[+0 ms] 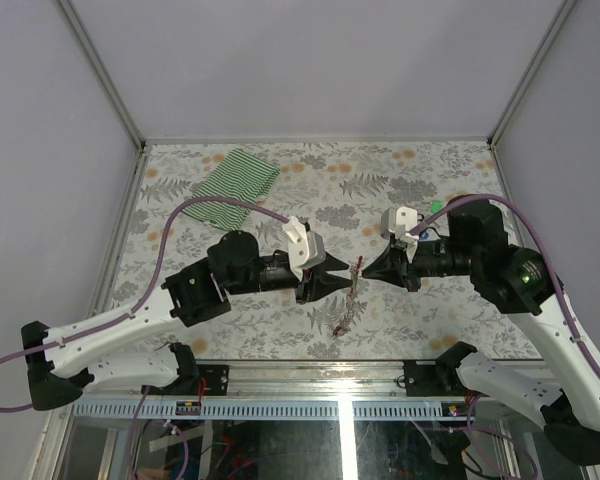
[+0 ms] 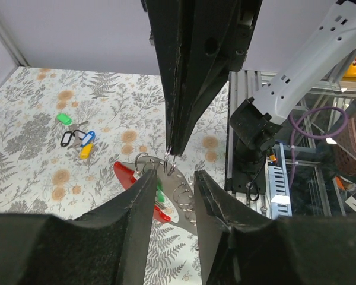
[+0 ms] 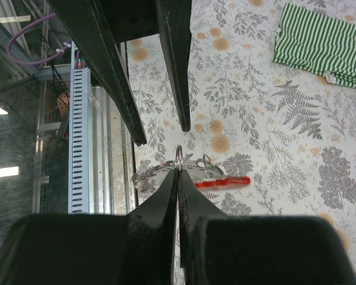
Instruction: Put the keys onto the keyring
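The keyring (image 1: 348, 305) hangs between my two grippers above the near middle of the table. It is a silvery strip (image 2: 183, 205) carrying several small wire rings, with a red curved piece (image 2: 124, 174) and a bit of green beside it. My right gripper (image 3: 178, 171) is shut on one small ring (image 3: 179, 155) at the strip's top; it also shows in the top view (image 1: 366, 268). My left gripper (image 2: 175, 178) is open, its fingers either side of the strip without touching it, and it shows in the top view (image 1: 345, 278). Loose keys lie on the table: a green tag (image 2: 63, 118), then blue and yellow tags (image 2: 86, 144).
A black clip (image 2: 67, 138) lies next to the loose keys. A green-and-white striped cloth (image 1: 236, 178) lies at the far left of the table. The table's near edge and metal rail (image 1: 310, 372) run just below the hanging keyring.
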You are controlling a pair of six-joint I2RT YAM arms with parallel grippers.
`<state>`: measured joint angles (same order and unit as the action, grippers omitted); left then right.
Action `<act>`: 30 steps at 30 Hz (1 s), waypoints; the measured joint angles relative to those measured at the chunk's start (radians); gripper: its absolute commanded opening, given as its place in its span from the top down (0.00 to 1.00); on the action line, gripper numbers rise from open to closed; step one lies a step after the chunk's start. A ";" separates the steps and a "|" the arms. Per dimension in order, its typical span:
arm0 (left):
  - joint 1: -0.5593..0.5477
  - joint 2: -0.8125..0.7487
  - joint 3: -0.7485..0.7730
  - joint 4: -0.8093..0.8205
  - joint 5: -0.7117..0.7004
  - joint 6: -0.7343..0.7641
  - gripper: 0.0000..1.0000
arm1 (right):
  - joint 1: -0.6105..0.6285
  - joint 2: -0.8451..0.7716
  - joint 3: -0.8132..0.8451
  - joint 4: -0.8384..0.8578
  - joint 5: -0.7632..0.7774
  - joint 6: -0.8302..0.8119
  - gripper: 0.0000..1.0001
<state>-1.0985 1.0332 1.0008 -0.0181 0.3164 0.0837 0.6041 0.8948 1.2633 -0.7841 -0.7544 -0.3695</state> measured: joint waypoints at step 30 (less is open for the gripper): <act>0.000 0.068 0.074 -0.073 0.083 0.039 0.68 | 0.000 0.004 0.000 -0.043 -0.105 -0.047 1.00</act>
<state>-1.0985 1.1011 1.0748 -0.0914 0.3992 0.1223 0.6041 0.8986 1.2629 -0.8268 -0.8589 -0.4164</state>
